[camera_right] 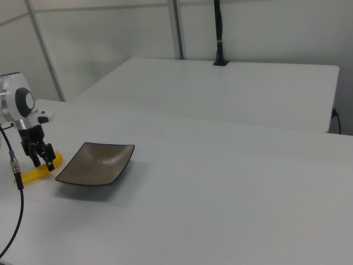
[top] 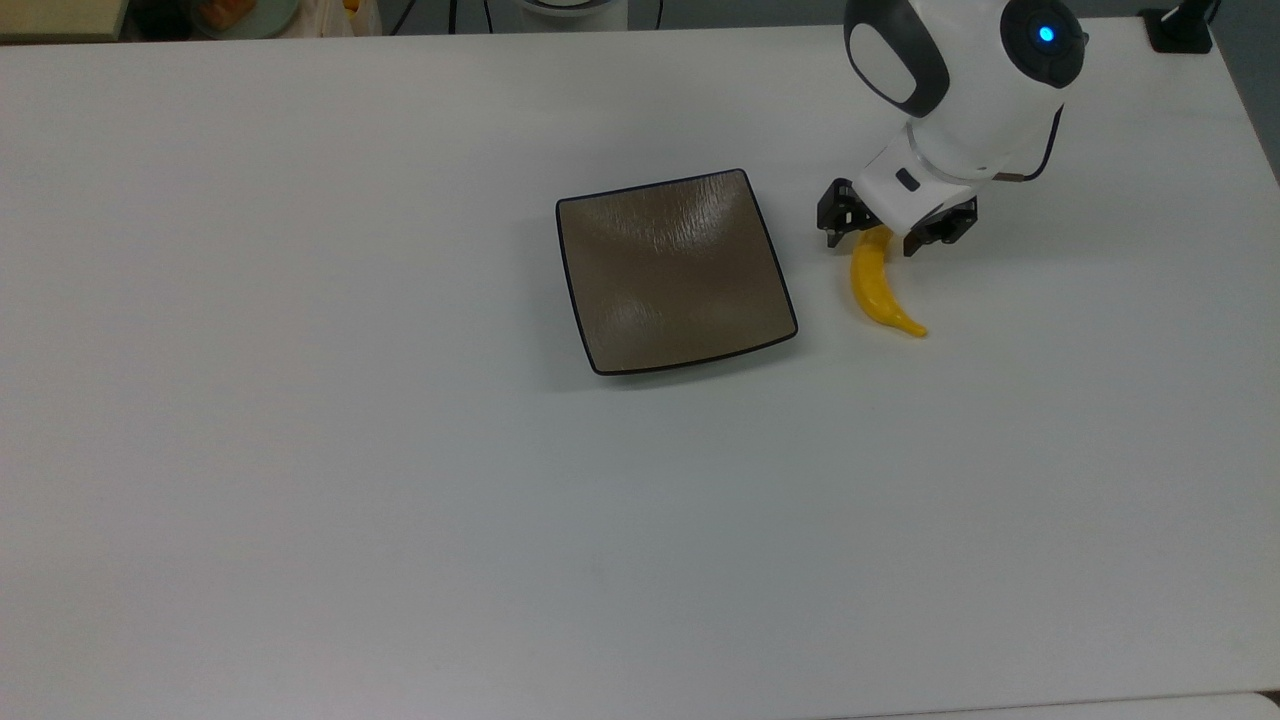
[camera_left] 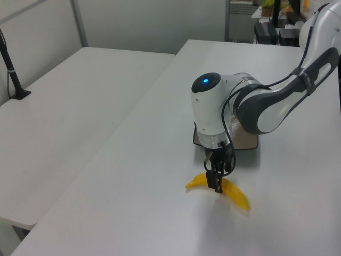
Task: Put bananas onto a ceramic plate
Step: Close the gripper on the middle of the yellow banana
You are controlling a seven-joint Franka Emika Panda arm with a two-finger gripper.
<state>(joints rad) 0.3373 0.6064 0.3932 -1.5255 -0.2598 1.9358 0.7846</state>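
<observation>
While fingers (top: 872, 232) straddle banana (top: 877, 290) middle, apart, nothing clamped yet — banana flat on desk (top: 400, 500), ceramic plate (top: 673, 270) just beside. Risk: off-centre pinch — glossy curve could swivel or squirt out.

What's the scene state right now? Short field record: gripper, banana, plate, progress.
gripper: open, fingers straddling the banana's middle in the top view, low over the table
banana: lying on the table, on the top view's right of the plate
plate: square, grey-brown, nothing on it
contact: cannot tell if the fingers touch the banana
progress: banana not yet lifted
</observation>
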